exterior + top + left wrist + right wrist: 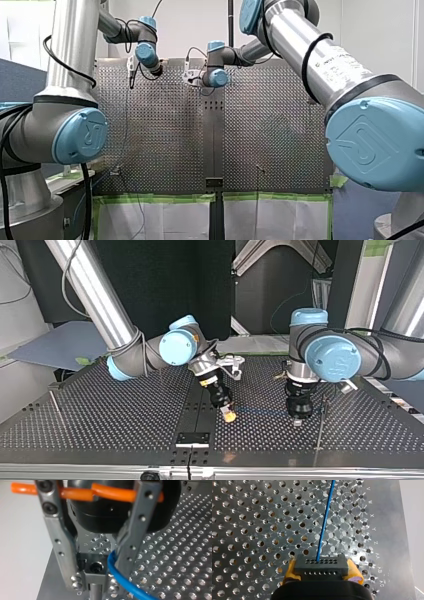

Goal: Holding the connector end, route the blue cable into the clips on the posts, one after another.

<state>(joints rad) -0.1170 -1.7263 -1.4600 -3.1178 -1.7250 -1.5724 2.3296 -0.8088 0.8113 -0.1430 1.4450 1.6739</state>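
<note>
Here, my right gripper [228, 414] clamps its yellow pads [291, 568] on the black connector [321, 566]. In the top view, the blue cable [260, 411] runs toward three o'clock to my left gripper [298, 420], whose fingers stand apart astride a clip [93, 571].

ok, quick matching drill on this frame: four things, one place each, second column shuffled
1. connector
2. blue cable
3. orange tube
4. thin post

a. stands alone at the top view's left
b. clamped between yellow pads
c. leaves the connector and runs over the perforated table
d. crosses the metal fingers in the left wrist view

Pairs: 1-b, 2-c, 3-d, 4-a
</note>
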